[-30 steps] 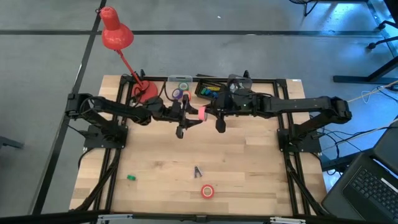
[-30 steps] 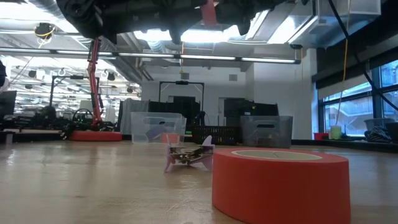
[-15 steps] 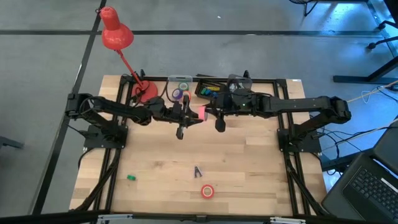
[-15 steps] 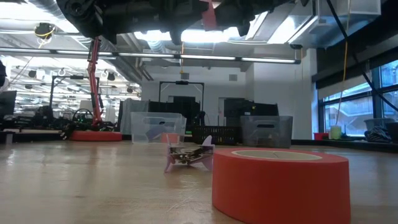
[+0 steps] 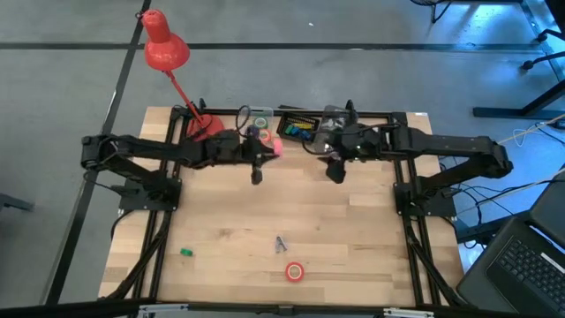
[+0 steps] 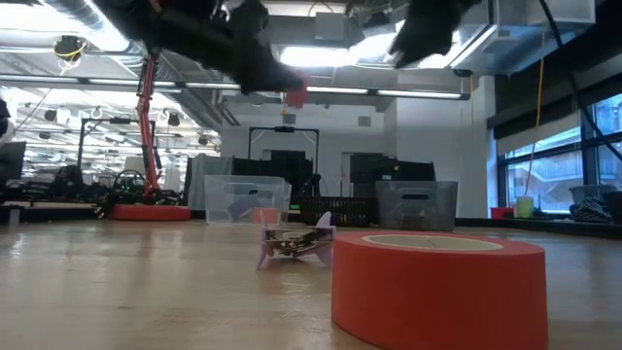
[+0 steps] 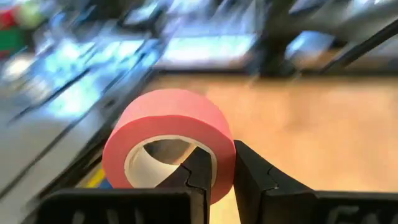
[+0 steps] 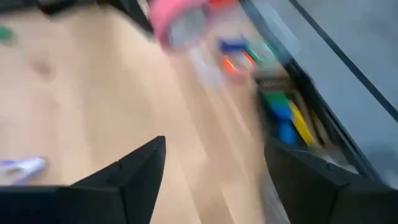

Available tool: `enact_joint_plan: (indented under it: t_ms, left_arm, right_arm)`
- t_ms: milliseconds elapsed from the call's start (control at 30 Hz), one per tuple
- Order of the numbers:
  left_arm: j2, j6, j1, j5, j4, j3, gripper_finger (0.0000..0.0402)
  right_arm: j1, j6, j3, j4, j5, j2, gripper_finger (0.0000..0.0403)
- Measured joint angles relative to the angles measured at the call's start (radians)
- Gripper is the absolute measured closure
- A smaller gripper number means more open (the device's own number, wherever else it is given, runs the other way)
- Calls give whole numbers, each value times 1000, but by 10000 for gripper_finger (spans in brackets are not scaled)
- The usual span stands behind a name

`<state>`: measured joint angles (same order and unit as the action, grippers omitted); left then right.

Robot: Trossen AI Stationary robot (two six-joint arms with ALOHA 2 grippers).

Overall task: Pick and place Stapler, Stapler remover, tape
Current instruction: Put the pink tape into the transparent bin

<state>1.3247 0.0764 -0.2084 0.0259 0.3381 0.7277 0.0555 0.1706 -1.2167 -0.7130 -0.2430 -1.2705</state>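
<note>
A pink tape roll [image 7: 169, 138] hangs in the air near the table's far edge, with my left gripper [image 7: 217, 158] shut on it; from above the roll [image 5: 275, 147] shows just in front of a clear bin [image 5: 257, 118]. My right gripper [image 8: 214, 171] stands open and holds nothing, to the right of the roll [image 8: 177, 18], over the table [image 5: 325, 152]. A red-orange tape roll [image 5: 294, 272] lies flat near the front edge. The purple stapler remover [image 5: 280, 244] stands just behind it. No stapler shows. My left gripper pinches the pink roll's wall [image 7: 219, 163]: one finger [image 7: 194, 177] is inside the open centre and the other [image 7: 255, 183] is outside. The fingers come nearly level from the table's left. The roll is lifted clear of the table.
A clear bin with tape rolls, a black tray [image 5: 297, 128] of coloured items and another clear bin [image 5: 337, 117] line the far edge. A red desk lamp [image 5: 166, 49] stands at the far left. A small green block [image 5: 186, 252] lies front left.
The pink roll was between both grippers at mid-table. My right gripper has let go of it and drawn back toward the table's right edge. My left gripper has carried the roll toward the far edge and the clear bin, and has tipped down a little from level.
</note>
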Motion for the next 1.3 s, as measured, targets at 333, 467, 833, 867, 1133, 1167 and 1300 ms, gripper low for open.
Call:
enact_joint_plan:
  t_ms: [333,467,833,867,1133,1167,1300]
  left_arm:
    - [89,152,-297,104,-572,282,369]
    - [187,188,-410,59,-740,383,369]
    - [461,464,-432,-105,-956,506,369]
    - [471,482,-432,-108,-956,508,369]
    - [489,647,-404,-96,-965,507,369]
    - [486,689,-400,-85,-971,507,369]
    - [481,863,-370,-14,-1022,504,369]
  right_arm:
    - [0,181,0,-248,-148,14,124]
    - [0,164,0,-238,-150,14,124]
    - [6,137,0,-211,-149,14,124]
    - [7,137,0,-211,-149,14,124]
    - [7,135,0,-212,-149,13,124]
    - [6,135,0,-212,-149,13,124]
    - [6,133,0,-212,-149,13,124]
